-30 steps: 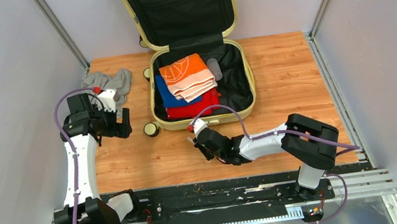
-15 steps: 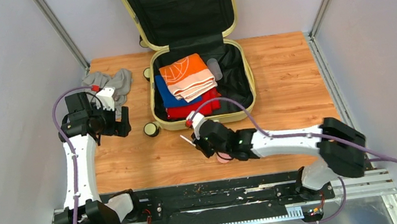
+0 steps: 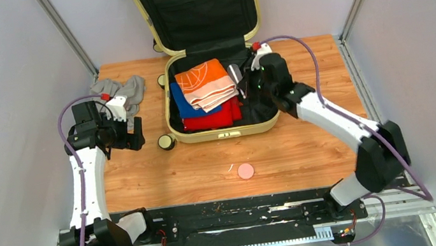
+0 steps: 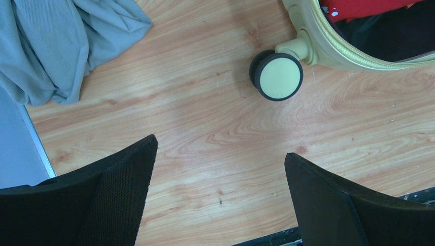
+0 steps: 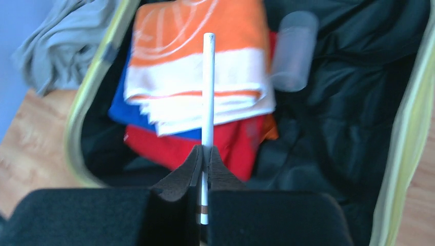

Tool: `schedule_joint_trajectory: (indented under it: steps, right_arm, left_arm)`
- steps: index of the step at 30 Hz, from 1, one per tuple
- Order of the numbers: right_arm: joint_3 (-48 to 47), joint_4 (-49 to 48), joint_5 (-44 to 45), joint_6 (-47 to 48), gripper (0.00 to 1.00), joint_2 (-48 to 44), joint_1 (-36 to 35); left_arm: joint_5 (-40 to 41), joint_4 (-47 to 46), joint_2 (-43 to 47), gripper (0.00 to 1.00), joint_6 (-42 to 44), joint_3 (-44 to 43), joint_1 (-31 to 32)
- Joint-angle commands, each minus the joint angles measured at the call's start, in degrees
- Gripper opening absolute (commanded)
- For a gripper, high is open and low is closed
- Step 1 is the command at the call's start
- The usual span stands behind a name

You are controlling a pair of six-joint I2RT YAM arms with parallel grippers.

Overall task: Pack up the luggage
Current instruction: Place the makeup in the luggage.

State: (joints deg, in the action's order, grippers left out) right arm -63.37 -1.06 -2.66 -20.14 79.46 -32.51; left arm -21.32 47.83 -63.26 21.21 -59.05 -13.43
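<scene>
Wooden tabletop [image 3: 313, 84], pale walls around; items listed left to right.

Grey cloth [image 3: 115, 89]: crumpled, beyond the left pincer [image 4: 220, 151], outside the case.

Left pincer: spread wide, empty, over bare wood; unmoved this past second; a case wheel [image 4: 277, 77] just ahead of it, to its right.

Luggage [image 3: 198, 137]: open, lid upright; base right of the left pincer and beneath the right pincer [image 5: 205, 151]; folded clothes [image 3: 204, 86] stacked inside.

Pink disc [image 3: 245, 171]: under the right pincer a second ago; now well behind it.

Right pincer: pressed together on a thin white stick [image 5: 208, 87]; swung from the table before the case to above its right half (clear container [image 5: 293, 51] ahead); release onto the lining likely next; disc and cloth unpacked.
</scene>
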Motion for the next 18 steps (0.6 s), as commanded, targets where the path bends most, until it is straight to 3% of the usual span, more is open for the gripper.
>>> schedule_joint_trajectory:
  steps: [1, 11, 18]
  right_arm:
    - [-9.66, 5.6, -1.04, 0.36, 0.0, 12.45, 6.79]
    - [-31.11, 13.05, 2.19, 1.15, 0.02, 35.1, 11.69]
    - [-34.88, 16.84, 2.57, 1.78, 0.6, 37.01, 12.38]
  left_arm:
    - [-1.35, 0.79, -0.66, 1.0, -0.31, -1.41, -0.45]
    - [-0.89, 0.78, -0.56, 1.0, 0.75, -0.47, -0.44]
    - [-0.65, 0.77, -0.54, 1.0, 1.4, 0.24, -0.45]
